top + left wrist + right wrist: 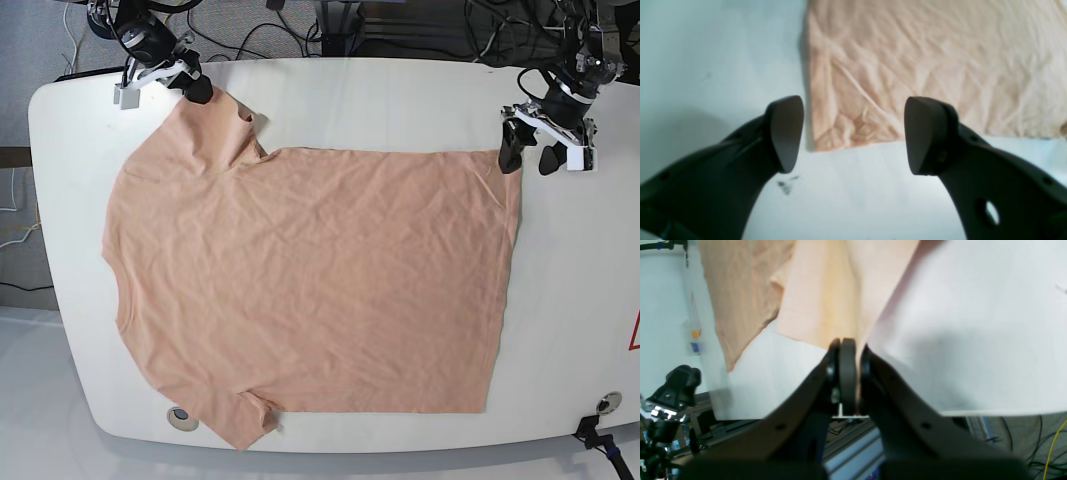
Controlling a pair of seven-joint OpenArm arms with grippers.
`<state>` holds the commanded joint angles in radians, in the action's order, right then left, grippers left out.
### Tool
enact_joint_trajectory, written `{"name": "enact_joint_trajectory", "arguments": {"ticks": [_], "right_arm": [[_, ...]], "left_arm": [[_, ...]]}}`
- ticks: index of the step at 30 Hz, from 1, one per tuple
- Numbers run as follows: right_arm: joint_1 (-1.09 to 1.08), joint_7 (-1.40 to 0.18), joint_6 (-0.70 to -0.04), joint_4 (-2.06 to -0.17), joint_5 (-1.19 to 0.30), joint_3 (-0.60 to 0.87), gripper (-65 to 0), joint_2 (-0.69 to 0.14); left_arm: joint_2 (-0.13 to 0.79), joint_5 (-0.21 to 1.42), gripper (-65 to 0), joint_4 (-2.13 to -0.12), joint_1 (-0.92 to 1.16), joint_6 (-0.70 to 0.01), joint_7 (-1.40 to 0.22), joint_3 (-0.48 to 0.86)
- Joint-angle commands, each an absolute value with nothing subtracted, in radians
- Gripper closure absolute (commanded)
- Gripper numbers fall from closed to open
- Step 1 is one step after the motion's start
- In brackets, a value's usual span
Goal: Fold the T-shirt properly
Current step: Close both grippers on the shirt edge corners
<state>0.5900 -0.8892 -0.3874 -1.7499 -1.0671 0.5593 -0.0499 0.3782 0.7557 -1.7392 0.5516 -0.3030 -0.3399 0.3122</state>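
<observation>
Peach cotton of the T-shirt (310,280) lies spread flat on the white table (400,100). At its far sleeve the right gripper (848,373) is closed tight on the sleeve's cloth. The left gripper (853,133) hangs over the hem corner with its fingers wide apart, holding nothing.

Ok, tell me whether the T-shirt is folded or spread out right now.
Spread out. The T-shirt lies flat and wrinkled in a single layer on the white table; only its far sleeve is pinched by the right end effector.
</observation>
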Motion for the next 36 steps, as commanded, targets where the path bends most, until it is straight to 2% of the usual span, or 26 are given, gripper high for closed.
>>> {"name": "enact_joint_trajectory", "arguments": {"ticks": [7,19,24,36], "right_arm": [[0.590,-0.889,-0.387,-1.750,-1.067,0.559,0.0,-0.065],[0.590,-0.889,-0.387,-1.750,-1.067,0.559,0.0,-0.065],[0.590,-0.889,-0.387,-1.751,-1.067,0.559,0.0,-0.065],[0.591,-0.889,-0.387,-1.791,-1.067,0.559,0.0,-0.065]], "left_arm": [[0.378,0.828,-45.0,-1.669,0.550,-0.363,-0.390,0.317],[0.375,0.857,-44.9,-1.589,0.524,-0.360,-0.427,0.312],[0.334,0.855,-44.9,-1.563,0.467,-0.363,-0.503,0.317],[0.300,0.849,-44.7,-1.561,0.430,-0.363,-0.507,0.309]]}}
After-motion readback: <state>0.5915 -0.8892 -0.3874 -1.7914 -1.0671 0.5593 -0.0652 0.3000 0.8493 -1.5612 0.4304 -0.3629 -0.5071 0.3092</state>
